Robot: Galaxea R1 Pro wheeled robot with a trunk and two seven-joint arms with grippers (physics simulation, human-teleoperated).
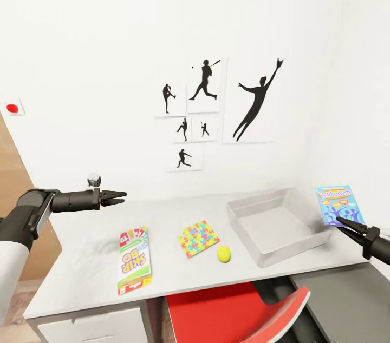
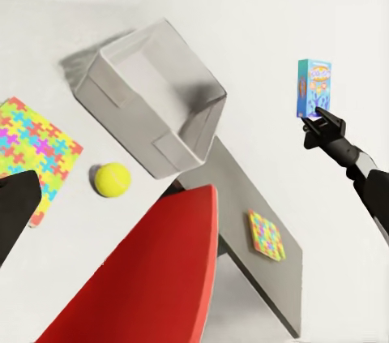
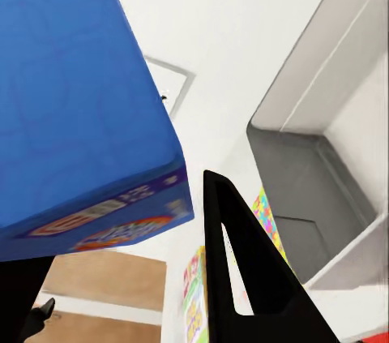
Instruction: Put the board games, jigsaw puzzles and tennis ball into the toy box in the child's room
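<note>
- Right gripper (image 1: pixel 341 222) is clamped on the blue board game (image 1: pixel 339 204), holding it upright in the air just past the toy box's right end; the left wrist view shows the fingers pinching the box's lower edge (image 2: pixel 314 88).
- Right wrist view: the blue box (image 3: pixel 77 108) sits against one dark finger (image 3: pixel 247 278); toy box interior visible beyond.
- Left gripper (image 1: pixel 120 196) hangs above the table's left part, fingers spread wide open, nothing between them.
- Toy box (image 1: pixel 238 217), light grey bin, sits on the right part of the table (image 1: pixel 81 262), open side up; the inside that can be seen is bare.
- Skip-Bo board game (image 1: pixel 134 259) lies flat on the table, front left, apart from everything else.
- One jigsaw puzzle (image 1: pixel 198 238) lies flat mid-table, between the Skip-Bo box and the toy box.
- Tennis ball (image 1: pixel 223 254) rests on the table just beside the puzzle's near-right corner, close to the toy box's front-left corner, not touching either.
- Second jigsaw puzzle (image 2: pixel 266 235) lies flat on the lower dark grey side section, seen from the left wrist view.
- Red chair (image 1: pixel 233 313) tucked under the table's front edge.
- Black sports-silhouette pictures (image 1: pixel 216 110) on the white wall behind.
</note>
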